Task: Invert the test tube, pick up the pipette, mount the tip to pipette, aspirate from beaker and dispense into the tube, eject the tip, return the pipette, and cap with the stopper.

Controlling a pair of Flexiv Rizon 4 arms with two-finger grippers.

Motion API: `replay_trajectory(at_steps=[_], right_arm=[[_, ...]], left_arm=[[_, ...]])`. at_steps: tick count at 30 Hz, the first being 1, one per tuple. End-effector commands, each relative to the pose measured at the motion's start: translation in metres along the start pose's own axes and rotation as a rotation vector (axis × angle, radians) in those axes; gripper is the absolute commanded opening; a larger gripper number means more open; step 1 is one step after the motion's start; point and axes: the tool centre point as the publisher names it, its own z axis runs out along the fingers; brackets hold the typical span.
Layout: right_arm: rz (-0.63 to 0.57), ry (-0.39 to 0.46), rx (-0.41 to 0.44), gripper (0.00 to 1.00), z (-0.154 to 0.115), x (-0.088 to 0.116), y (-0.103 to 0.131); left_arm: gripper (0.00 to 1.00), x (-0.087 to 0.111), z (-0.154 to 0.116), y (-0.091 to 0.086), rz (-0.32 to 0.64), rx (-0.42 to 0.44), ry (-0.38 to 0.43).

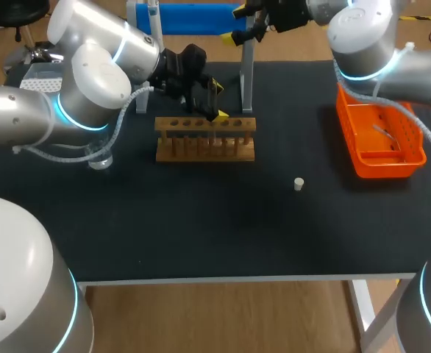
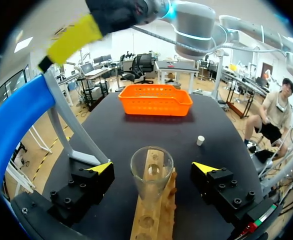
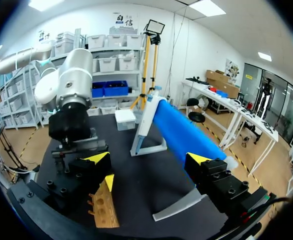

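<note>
The left gripper (image 2: 152, 169) hangs over the wooden rack (image 2: 151, 215) at the back of the counter (image 1: 201, 220). Its fingers (image 2: 99, 168) are spread wide on either side of the glass tube (image 2: 151, 182). The tube stands in the rack with its open mouth toward the wrist, and neither finger touches it. The right gripper (image 3: 147, 159) is at the far edge by the right end of the pipette stand's blue bar. Its fingers (image 3: 97, 158) are also wide, holding nothing, with the blue bar just ahead of them. The white stopper (image 1: 298, 184) lies alone on the counter, between the rack and the orange basket (image 1: 381, 140), well apart from both.
</note>
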Motion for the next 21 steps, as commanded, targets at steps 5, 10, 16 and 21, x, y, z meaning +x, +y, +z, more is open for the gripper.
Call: replay_trajectory(at_steps=[5, 10, 16, 21], right_arm=[[0.018, -0.02, 0.009, 1.0, -0.074, 0.044, -0.043], [0.035, -0.038, 0.023, 1.0, -0.111, 0.072, -0.076], [0.057, -0.074, 0.036, 1.0, -0.144, 0.098, -0.112], [0.063, -0.11, 0.029, 1.0, -0.161, 0.116, -0.135]], left_arm=[[1.0, -0.001, 0.0, 0.0, 0.001, -0.001, 0.003], [1.0, -0.001, 0.0, 0.0, 0.001, -0.001, 0.003], [1.0, -0.001, 0.0, 0.0, 0.001, -0.001, 0.003], [1.0, -0.001, 0.0, 0.0, 0.001, -0.001, 0.003]])
